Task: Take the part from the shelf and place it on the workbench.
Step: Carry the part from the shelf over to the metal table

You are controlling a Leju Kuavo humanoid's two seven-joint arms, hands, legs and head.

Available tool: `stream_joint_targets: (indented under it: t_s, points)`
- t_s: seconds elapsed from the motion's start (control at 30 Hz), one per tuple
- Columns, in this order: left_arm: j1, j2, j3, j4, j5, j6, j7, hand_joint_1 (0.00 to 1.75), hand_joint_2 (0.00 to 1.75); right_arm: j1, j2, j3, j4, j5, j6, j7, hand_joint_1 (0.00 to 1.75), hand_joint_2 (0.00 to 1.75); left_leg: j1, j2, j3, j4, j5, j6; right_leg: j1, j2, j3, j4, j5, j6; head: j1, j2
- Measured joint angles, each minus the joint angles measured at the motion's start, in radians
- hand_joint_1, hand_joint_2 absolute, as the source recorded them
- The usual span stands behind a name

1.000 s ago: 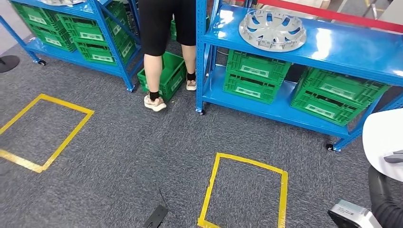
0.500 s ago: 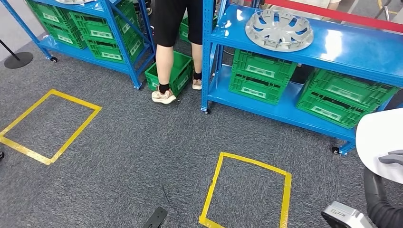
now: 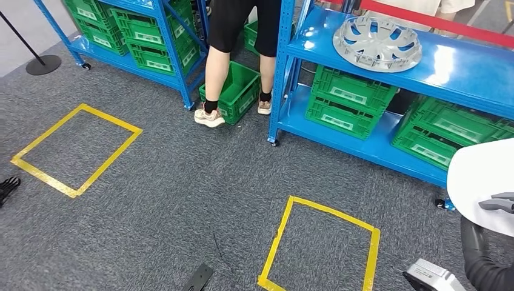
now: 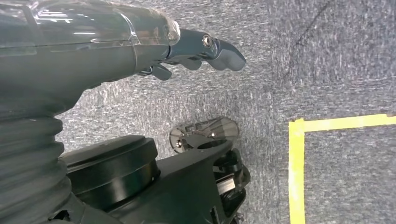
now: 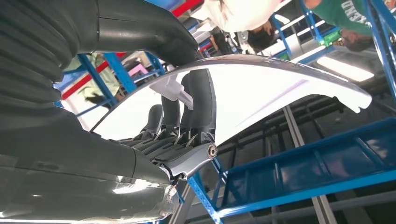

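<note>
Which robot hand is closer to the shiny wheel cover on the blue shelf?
Right. The right hand holds a white part beside the shelf with the wheel cover; the left hand hangs far off.

Grey carpet fills most of my head view, with one yellow tape square at left and another at lower centre. Across the top stand two blue shelves on casters: the right one carries a silver hubcap above green crates; a green crate sits on the carpet between them.
</note>
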State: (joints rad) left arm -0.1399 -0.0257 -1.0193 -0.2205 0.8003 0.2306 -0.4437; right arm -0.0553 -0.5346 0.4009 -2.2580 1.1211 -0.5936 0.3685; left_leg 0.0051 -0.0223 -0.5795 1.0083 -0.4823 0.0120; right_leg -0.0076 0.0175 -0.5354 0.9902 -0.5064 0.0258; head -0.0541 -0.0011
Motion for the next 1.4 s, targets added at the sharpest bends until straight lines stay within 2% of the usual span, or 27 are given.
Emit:
stream_joint_targets:
  t_s: [0.07, 0.13, 0.17, 0.23, 0.27, 0.3, 0.33, 0.4, 0.43, 0.47, 0.5, 0.6, 0.63, 0.7, 0.77, 0.8, 0.83, 0.87, 0.93, 1.0, 1.1, 1.17, 1.27, 1.3, 1.33, 1.37, 1.4]
  points:
    - [0.001, 0.000, 0.000, 0.000, 0.000, 0.000, 0.000, 0.00, 1.75, -0.001, 0.000, 0.002, 0.000, 0.000, 0.001, 0.000, 1.75, 1.75, 0.000, -0.003, -0.005, -0.001, 0.004, -0.012, 0.001, -0.003, -0.002, -0.006, 0.001, -0.009, -0.001, 0.000]
    - [0.001, 0.001, 0.000, 0.000, 0.000, 0.000, 0.000, 0.00, 1.75, -0.002, 0.000, 0.005, 0.000, 0.000, 0.002, 0.000, 1.75, 1.75, 0.000, 0.005, -0.015, 0.020, -0.016, -0.021, -0.002, -0.011, 0.000, -0.015, 0.009, -0.022, -0.003, 0.000]
    - [0.000, 0.001, 0.000, 0.000, 0.000, 0.000, 0.000, 0.00, 1.75, -0.003, 0.000, 0.007, 0.000, 0.001, 0.002, 0.000, 1.75, 1.75, 0.001, 0.011, -0.033, 0.059, -0.043, -0.025, -0.003, -0.016, 0.000, -0.020, 0.012, -0.028, -0.006, 0.000]
    - [0.000, 0.001, 0.000, 0.000, 0.001, 0.000, 0.001, 0.00, 1.75, -0.002, 0.001, 0.011, 0.000, 0.001, 0.003, 0.001, 1.75, 1.75, 0.003, 0.021, -0.090, 0.185, -0.111, -0.030, 0.000, -0.024, -0.001, -0.020, 0.015, -0.033, -0.010, 0.000]
    - [0.000, 0.001, 0.000, 0.000, 0.002, 0.000, 0.001, 0.00, 1.75, -0.002, 0.001, 0.013, 0.000, 0.002, 0.004, 0.001, 1.75, 1.75, 0.003, 0.022, -0.116, 0.244, -0.133, -0.032, 0.001, -0.028, -0.002, -0.020, 0.015, -0.033, -0.010, 0.000]
    - [0.001, 0.001, 0.000, 0.000, 0.002, 0.000, 0.001, 0.00, 1.75, -0.002, 0.002, 0.014, 0.000, 0.002, 0.004, 0.001, 1.75, 1.75, 0.003, 0.022, -0.129, 0.273, -0.136, -0.033, 0.001, -0.032, -0.002, -0.018, 0.014, -0.034, -0.010, 0.000]
    - [0.001, 0.001, 0.000, 0.000, 0.003, 0.000, 0.001, 0.00, 1.75, -0.002, 0.002, 0.015, 0.000, 0.003, 0.004, 0.001, 1.75, 1.75, 0.003, 0.023, -0.123, 0.265, -0.121, -0.032, 0.002, -0.036, -0.002, -0.016, 0.014, -0.033, -0.010, 0.000]
    - [0.001, 0.002, 0.000, 0.000, 0.003, 0.000, 0.002, 0.00, 1.75, -0.002, 0.002, 0.016, 0.000, 0.004, 0.004, 0.001, 1.75, 1.75, 0.003, 0.032, -0.060, 0.149, -0.055, -0.028, 0.002, -0.041, -0.002, -0.010, 0.010, -0.030, -0.010, 0.000]
    - [0.001, 0.002, 0.000, 0.000, 0.003, 0.000, 0.002, 0.00, 1.75, -0.002, 0.002, 0.016, 0.000, 0.005, 0.004, 0.001, 1.75, 1.75, 0.001, 0.041, -0.025, 0.084, -0.033, -0.024, 0.004, -0.043, -0.003, -0.006, 0.006, -0.026, -0.010, 0.000]
    - [0.000, 0.002, 0.000, 0.000, 0.003, 0.000, 0.002, 0.00, 1.75, -0.003, 0.002, 0.016, 0.000, 0.006, 0.004, 0.001, 1.75, 1.75, 0.000, 0.048, 0.000, 0.036, -0.020, -0.020, 0.006, -0.044, -0.005, -0.001, 0.004, -0.022, -0.010, 0.000]
    - [-0.001, 0.002, 0.000, 0.000, 0.003, 0.000, 0.002, 0.00, 1.75, -0.003, 0.002, 0.016, 0.000, 0.007, 0.003, 0.001, 1.75, 1.75, -0.003, 0.053, 0.010, 0.013, -0.019, -0.016, 0.007, -0.046, -0.006, 0.001, 0.003, -0.018, -0.010, 0.000]
    - [0.000, 0.002, 0.000, 0.000, 0.003, 0.000, 0.002, 0.00, 1.75, -0.004, 0.003, 0.016, 0.000, 0.010, 0.002, 0.001, 1.75, 1.75, -0.004, 0.045, 0.008, 0.004, -0.016, -0.001, 0.005, -0.052, -0.009, 0.003, 0.000, -0.005, -0.010, 0.000]
    - [0.000, 0.002, 0.000, 0.000, 0.003, 0.000, 0.002, 0.00, 1.75, -0.005, 0.002, 0.016, 0.000, 0.011, 0.002, 0.001, 1.75, 1.75, -0.002, 0.042, 0.008, 0.002, -0.013, 0.004, 0.003, -0.048, -0.015, 0.017, -0.013, 0.000, -0.009, 0.000]
    - [-0.001, 0.001, 0.000, 0.000, 0.003, 0.000, 0.002, 0.00, 1.75, -0.006, 0.002, 0.016, 0.000, 0.013, 0.001, 0.001, 1.75, 1.75, 0.001, 0.036, 0.006, 0.000, -0.009, 0.011, 0.000, -0.034, -0.052, 0.105, -0.070, 0.012, -0.005, 0.000]
    - [-0.001, 0.001, 0.000, 0.000, 0.003, 0.000, 0.002, 0.00, 1.75, -0.006, 0.002, 0.017, 0.001, 0.016, 0.001, 0.001, 1.75, 1.75, 0.001, 0.029, 0.004, 0.000, -0.008, 0.013, -0.002, -0.027, -0.111, 0.238, -0.131, 0.018, -0.004, 0.000]
    - [0.000, 0.001, 0.000, 0.000, 0.003, 0.000, 0.002, 0.00, 1.75, -0.005, 0.002, 0.018, 0.002, 0.018, 0.001, 0.001, 1.75, 1.75, 0.001, 0.025, 0.004, 0.000, -0.008, 0.013, -0.002, -0.026, -0.130, 0.278, -0.140, 0.018, -0.004, 0.000]
    - [0.000, 0.001, 0.000, 0.000, 0.003, 0.000, 0.002, 0.00, 1.75, -0.005, 0.002, 0.019, 0.003, 0.019, 0.001, 0.001, 1.75, 1.75, 0.001, 0.021, 0.004, 0.000, -0.008, 0.013, -0.002, -0.026, -0.131, 0.281, -0.128, 0.017, -0.004, 0.000]
    - [0.000, 0.001, 0.000, 0.000, 0.003, 0.000, 0.002, 0.00, 1.75, -0.005, 0.002, 0.020, 0.004, 0.019, 0.001, 0.001, 1.75, 1.75, 0.000, 0.017, 0.006, 0.001, -0.008, 0.013, -0.002, -0.024, -0.114, 0.245, -0.097, 0.014, -0.004, 0.000]
    - [-0.002, 0.000, 0.000, 0.000, 0.003, 0.000, 0.002, 0.00, 1.75, -0.007, 0.002, 0.021, 0.005, 0.020, 0.001, 0.001, 1.75, 1.75, -0.001, 0.008, 0.007, 0.001, -0.008, 0.011, -0.001, -0.012, -0.050, 0.107, -0.025, 0.005, -0.004, 0.000]
    - [-0.003, -0.001, 0.000, 0.000, 0.003, 0.000, 0.002, 0.00, 1.75, -0.009, 0.002, 0.023, 0.006, 0.020, 0.001, 0.001, 1.75, 1.75, -0.002, 0.001, 0.001, 0.003, -0.005, 0.004, 0.001, 0.002, -0.010, 0.012, 0.004, -0.004, -0.004, 0.000]
    - [-0.003, -0.002, 0.000, 0.000, 0.003, 0.000, 0.003, 0.00, 1.75, -0.011, 0.002, 0.024, 0.006, 0.020, 0.000, 0.002, 1.75, 1.75, 0.000, -0.004, -0.007, 0.004, -0.002, -0.013, 0.002, -0.002, -0.008, -0.006, 0.005, -0.015, -0.004, 0.000]
    - [-0.003, -0.001, 0.000, 0.000, 0.003, 0.000, 0.003, 0.00, 1.75, -0.012, 0.003, 0.025, 0.006, 0.020, -0.001, 0.003, 1.75, 1.75, -0.001, 0.006, -0.024, 0.041, -0.032, -0.022, -0.001, -0.011, -0.005, -0.015, 0.012, -0.026, -0.008, 0.000]
    - [-0.003, 0.000, 0.000, 0.000, 0.003, 0.000, 0.003, 0.00, 1.75, -0.011, 0.003, 0.027, 0.006, 0.020, -0.002, 0.003, 1.75, 1.75, 0.003, 0.021, -0.105, 0.219, -0.126, -0.032, -0.001, -0.024, -0.004, -0.019, 0.015, -0.033, -0.014, 0.000]
    - [-0.002, 0.000, 0.000, 0.000, 0.003, 0.000, 0.003, 0.00, 1.75, -0.011, 0.003, 0.029, 0.006, 0.020, -0.002, 0.003, 1.75, 1.75, 0.003, 0.022, -0.128, 0.266, -0.140, -0.034, 0.000, -0.028, -0.004, -0.018, 0.015, -0.034, -0.014, 0.000]
    - [-0.002, 0.000, 0.000, 0.000, 0.003, 0.000, 0.003, 0.00, 1.75, -0.011, 0.003, 0.031, 0.006, 0.020, -0.002, 0.003, 1.75, 1.75, 0.003, 0.022, -0.133, 0.279, -0.134, -0.035, 0.000, -0.031, -0.005, -0.017, 0.014, -0.033, -0.014, 0.000]
    - [-0.002, 0.000, 0.000, 0.000, 0.003, 0.000, 0.003, 0.00, 1.75, -0.011, 0.004, 0.033, 0.006, 0.020, -0.002, 0.003, 1.75, 1.75, 0.003, 0.024, -0.119, 0.253, -0.110, -0.036, 0.000, -0.034, -0.004, -0.015, 0.013, -0.032, -0.014, 0.000]
    - [-0.002, 0.000, 0.000, 0.000, 0.003, 0.000, 0.003, 0.00, 1.75, -0.011, 0.004, 0.035, 0.006, 0.020, -0.002, 0.003, 1.75, 1.75, 0.003, 0.029, -0.088, 0.193, -0.073, -0.034, 0.000, -0.037, -0.004, -0.012, 0.011, -0.030, -0.014, 0.000]
